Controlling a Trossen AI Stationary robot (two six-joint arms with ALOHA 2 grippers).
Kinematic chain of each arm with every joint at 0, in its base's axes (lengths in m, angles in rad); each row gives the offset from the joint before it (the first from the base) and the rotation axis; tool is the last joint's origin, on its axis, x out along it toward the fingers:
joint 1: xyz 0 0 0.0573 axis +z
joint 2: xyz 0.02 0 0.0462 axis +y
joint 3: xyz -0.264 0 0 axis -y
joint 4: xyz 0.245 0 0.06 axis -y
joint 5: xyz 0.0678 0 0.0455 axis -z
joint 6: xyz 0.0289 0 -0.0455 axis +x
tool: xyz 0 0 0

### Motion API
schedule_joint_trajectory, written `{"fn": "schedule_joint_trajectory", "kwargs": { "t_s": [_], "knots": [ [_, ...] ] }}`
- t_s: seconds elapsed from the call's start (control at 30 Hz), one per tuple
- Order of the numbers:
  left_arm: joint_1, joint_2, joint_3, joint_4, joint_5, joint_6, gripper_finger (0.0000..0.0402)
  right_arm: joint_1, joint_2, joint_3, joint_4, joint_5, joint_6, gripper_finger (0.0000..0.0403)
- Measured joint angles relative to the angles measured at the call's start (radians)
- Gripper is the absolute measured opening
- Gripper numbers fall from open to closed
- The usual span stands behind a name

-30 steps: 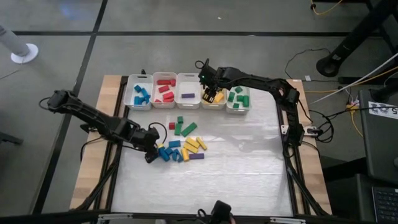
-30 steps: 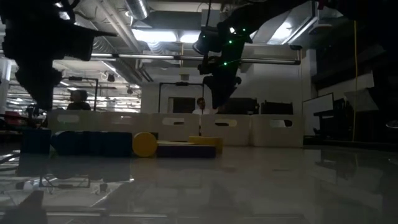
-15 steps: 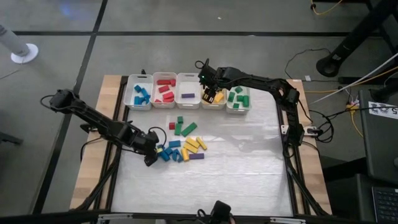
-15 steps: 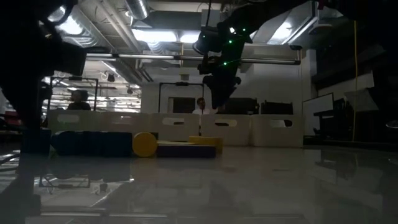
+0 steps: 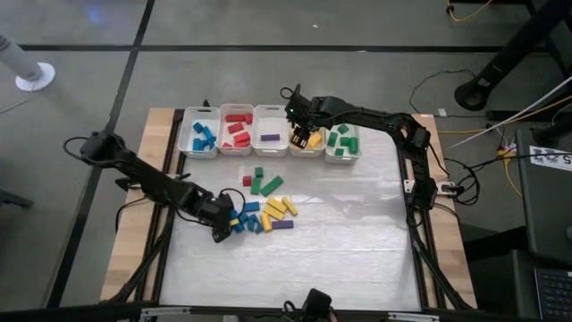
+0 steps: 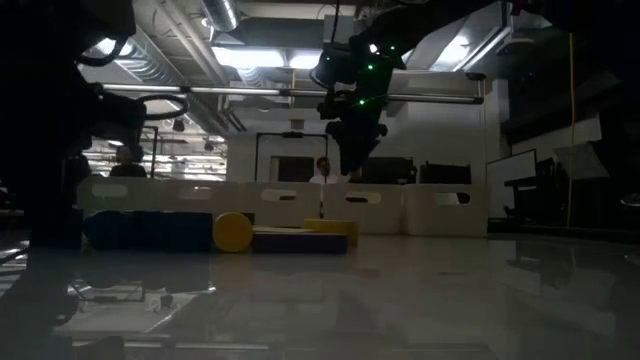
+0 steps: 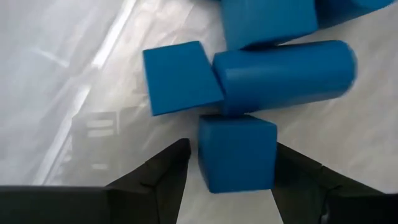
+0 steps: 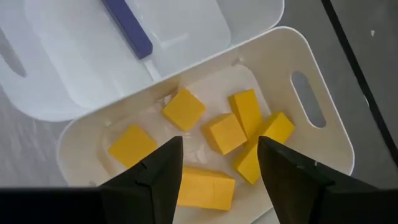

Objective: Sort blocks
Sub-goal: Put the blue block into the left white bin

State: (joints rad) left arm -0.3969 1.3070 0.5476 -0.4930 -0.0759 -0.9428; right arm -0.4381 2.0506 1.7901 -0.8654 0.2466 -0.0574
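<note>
A pile of loose blocks (image 5: pixel 264 207), blue, yellow, green, red and purple, lies on the table's middle left. My left gripper (image 5: pixel 223 234) is open and points down at the pile's left end. In the left wrist view its fingers (image 7: pixel 174 165) stand on either side of a blue cube (image 7: pixel 236 152), which rests on the table against a blue bar (image 7: pixel 283 68) and another blue cube (image 7: pixel 180 78). My right gripper (image 5: pixel 304 137) hangs open above the bin of yellow blocks (image 8: pixel 183 109), with nothing between its fingers.
Several white bins stand in a row at the far edge: blue (image 5: pixel 199 134), red (image 5: pixel 236 131), one purple bar (image 5: pixel 270 138), yellow (image 8: pixel 298 43), green (image 5: pixel 342 141). The table's near and right parts are bare. People show in the room beyond (image 6: pixel 127 160).
My left gripper has come down and a little toward the table's near edge, onto the left end of the pile, still open. The blocks have kept their places.
</note>
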Motion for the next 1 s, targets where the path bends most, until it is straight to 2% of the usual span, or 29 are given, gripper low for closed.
{"fn": "schedule_joint_trajectory", "kwargs": {
  "t_s": [0.1,0.27,0.4,0.63,0.77,0.9,1.0],
  "knots": [
    [0.000,0.015,0.004,-0.015,-0.003,-0.003,0.0178,0.000,0.000,0.000,0.001,-0.018,0.006,0.0207],
    [0.001,-0.004,0.007,-0.028,0.006,0.008,0.0116,0.031,0.000,0.000,0.003,-0.215,0.008,0.0207],
    [0.015,-0.055,0.029,-0.047,0.024,0.034,0.0115,0.106,0.000,0.000,0.009,-0.326,-0.001,0.0207],
    [0.060,-0.186,0.086,-0.190,0.007,0.094,0.0115,0.294,0.001,0.000,0.083,-0.337,-0.042,0.0207],
    [0.101,-0.276,0.118,-0.331,-0.083,0.084,0.0115,0.395,0.001,0.000,0.180,-0.337,0.034,0.0207],
    [0.154,-0.362,0.150,-0.504,-0.245,0.082,0.0115,0.469,0.002,0.000,0.265,-0.334,0.126,0.0207],
    [0.201,-0.429,0.167,-0.570,-0.388,0.083,0.0115,0.513,0.015,0.000,0.306,-0.289,0.163,0.0207]
  ]
}}
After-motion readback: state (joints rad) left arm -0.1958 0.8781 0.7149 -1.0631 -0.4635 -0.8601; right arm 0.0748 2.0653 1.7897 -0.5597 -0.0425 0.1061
